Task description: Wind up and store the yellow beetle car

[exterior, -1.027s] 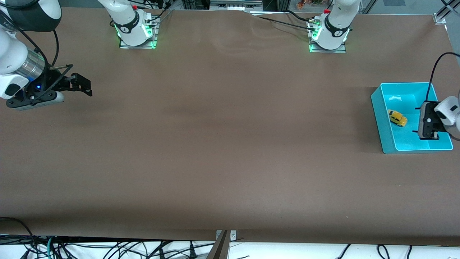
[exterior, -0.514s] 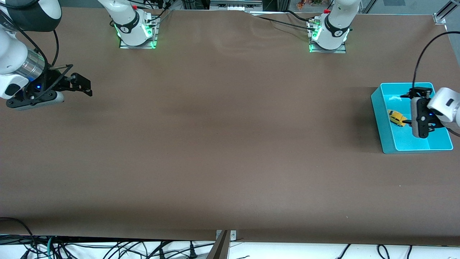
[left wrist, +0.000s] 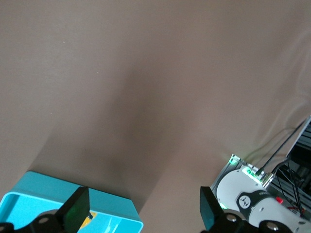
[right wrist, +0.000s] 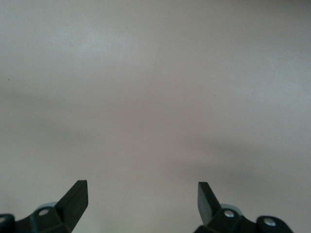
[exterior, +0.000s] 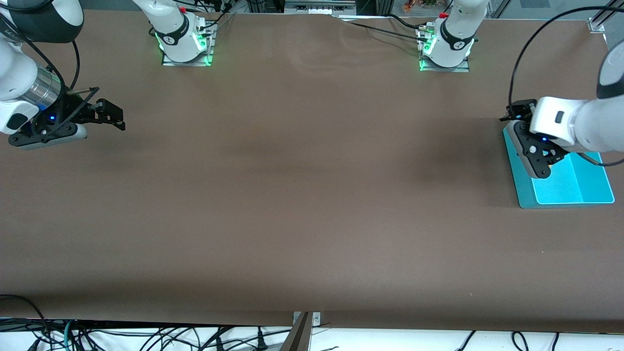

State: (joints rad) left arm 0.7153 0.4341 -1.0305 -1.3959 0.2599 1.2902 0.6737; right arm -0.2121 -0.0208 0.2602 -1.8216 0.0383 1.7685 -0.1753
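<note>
From the front view, the left gripper hung over the turquoise bin at the left arm's end of the brown tabletop, its body and wrist covering the part of the bin nearest the arm bases. That view did not show the yellow beetle car at all; the arm hid the spot.

The left wrist view gave what the front one lacked: a corner of the bin, and just inside its wall a small sliver of the yellow beetle car, half hidden by one of the fingers. The same view showed the left fingers spread wide with nothing between them, and the left arm's base with its green light.

The right gripper waited over bare tabletop at the right arm's end. The right wrist view showed its fingers wide apart and empty, with only plain tabletop under them.
</note>
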